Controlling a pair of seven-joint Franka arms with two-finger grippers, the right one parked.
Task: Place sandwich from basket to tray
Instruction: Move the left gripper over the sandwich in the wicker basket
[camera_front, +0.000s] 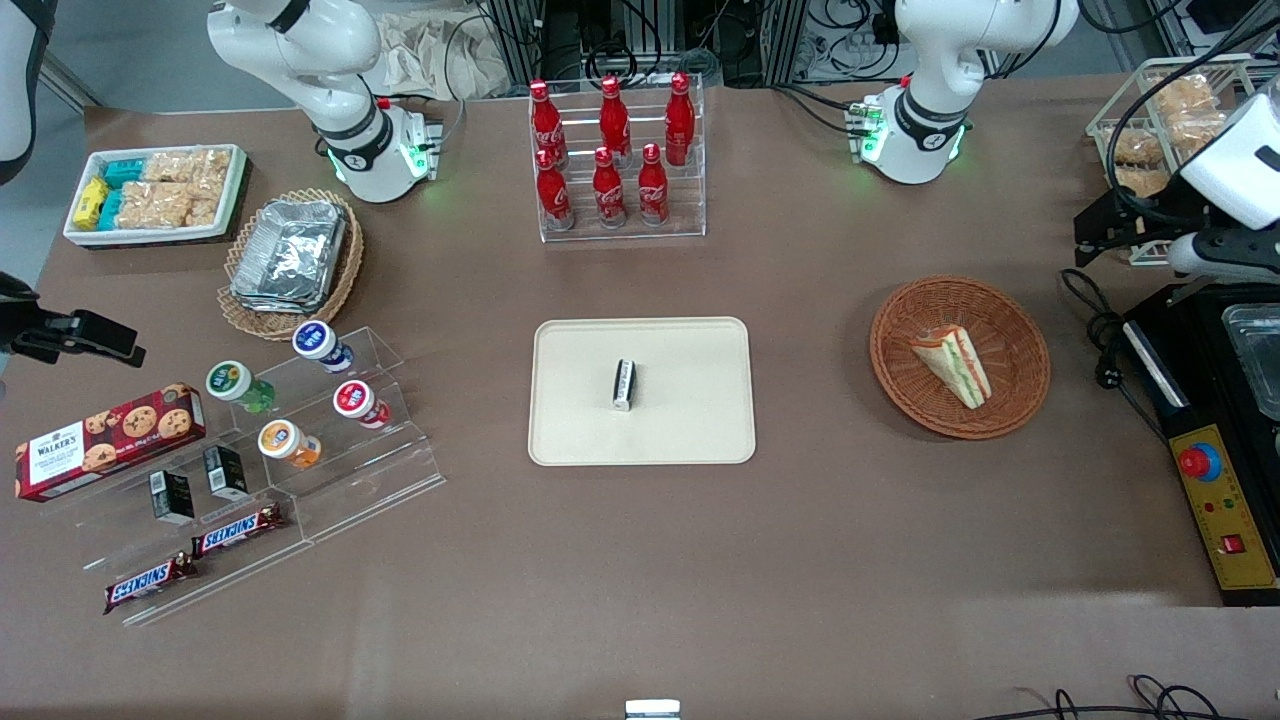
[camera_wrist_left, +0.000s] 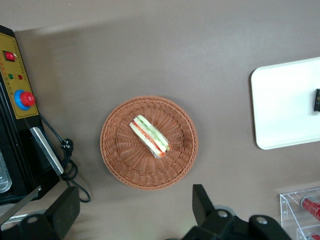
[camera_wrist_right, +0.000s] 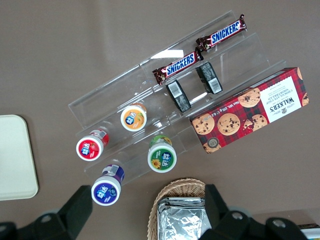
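Observation:
The sandwich, a pale wedge with orange and green layers, lies in the round reddish-brown basket. The beige tray lies mid-table, beside the basket toward the parked arm's end, with a small black packet on it. My left gripper hangs open and empty high over the table's edge at the working arm's end, apart from the basket. In the left wrist view the sandwich rests in the basket, the gripper is wide open above bare table beside it, and the tray shows too.
A black control box with a red button and a looped cable lie beside the basket at the working arm's end. A wire rack of bread stands farther from the camera. A rack of red bottles stands farther than the tray.

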